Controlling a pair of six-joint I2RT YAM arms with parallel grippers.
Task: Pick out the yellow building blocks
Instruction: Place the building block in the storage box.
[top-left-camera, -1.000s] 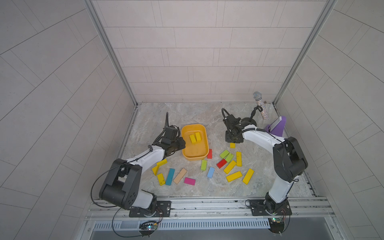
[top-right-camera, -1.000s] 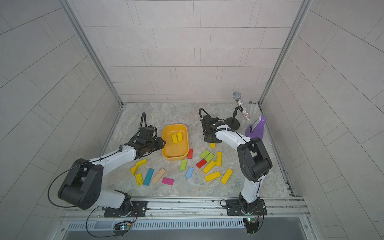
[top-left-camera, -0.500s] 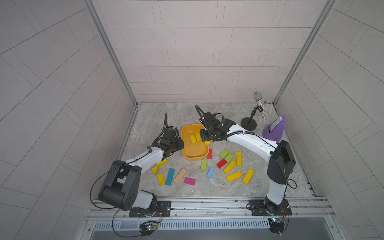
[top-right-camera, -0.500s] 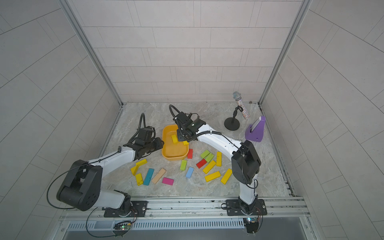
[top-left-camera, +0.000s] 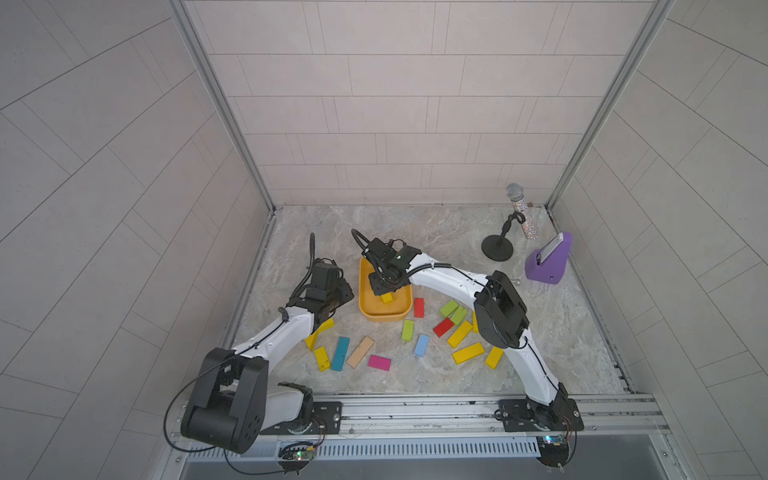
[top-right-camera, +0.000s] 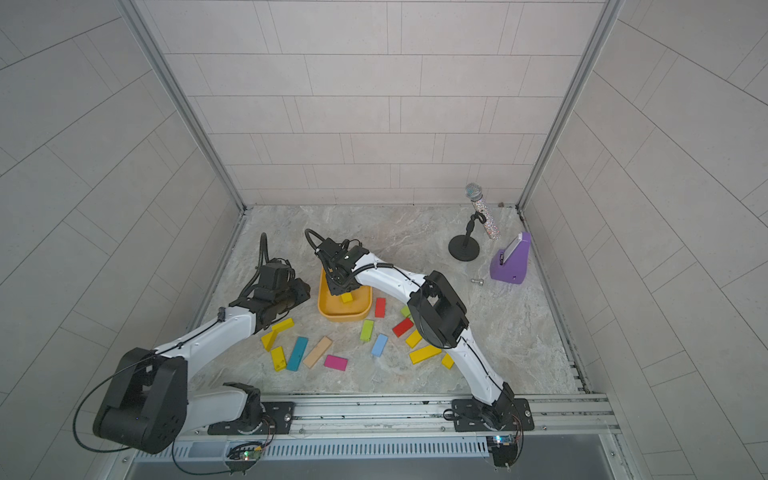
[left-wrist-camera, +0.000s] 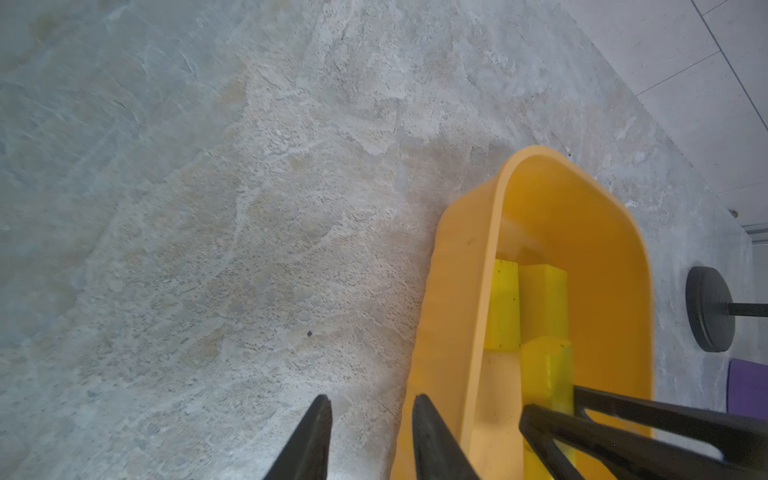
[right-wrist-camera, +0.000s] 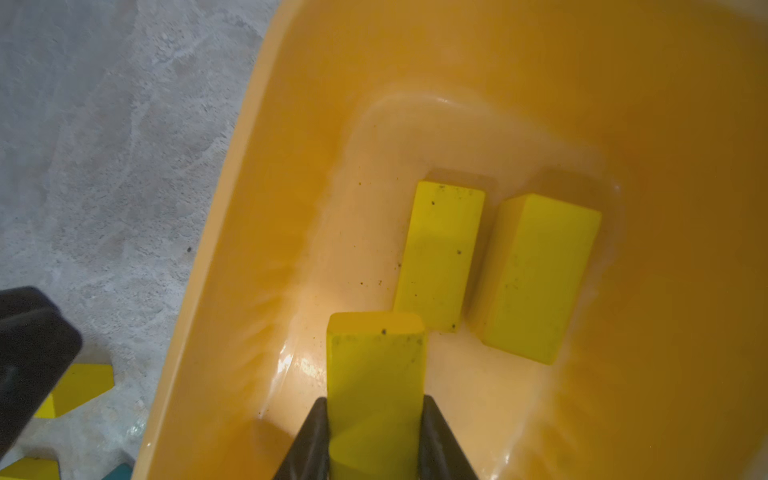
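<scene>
nearest the rail, loose yellow building blocks (top-left-camera: 322, 358) lie flat on the bench (top-left-camera: 415, 232), some by the left arm, more by the right; among them sit a teal block (top-left-camera: 340, 353), a tan block (top-left-camera: 360, 352) and a pink block (top-left-camera: 379, 362); a step further in, a blue block (top-left-camera: 421, 345), a green block (top-left-camera: 407, 330) and a red block (top-left-camera: 443, 327); now the left fingers (left-wrist-camera: 316, 432), low over bare bench just beside the outer wall of the orange-yellow tub (left-wrist-camera: 457, 291), slightly spread, nothing between them; over the tub, the right fingers (right-wrist-camera: 311, 436) pinch the held yellow block (right-wrist-camera: 376, 365) by its long sides, its free end pointing down into the tub; whether it touches the tub floor, cannot tell; just past it the two resting yellow blocks (right-wrist-camera: 440, 253) lie side by side on the tub floor, close together; far back, a microphone (top-left-camera: 519, 208) leans on its black stand, and a purple holder (top-left-camera: 546, 266) sits near the back corner on the right arm's side.
</scene>
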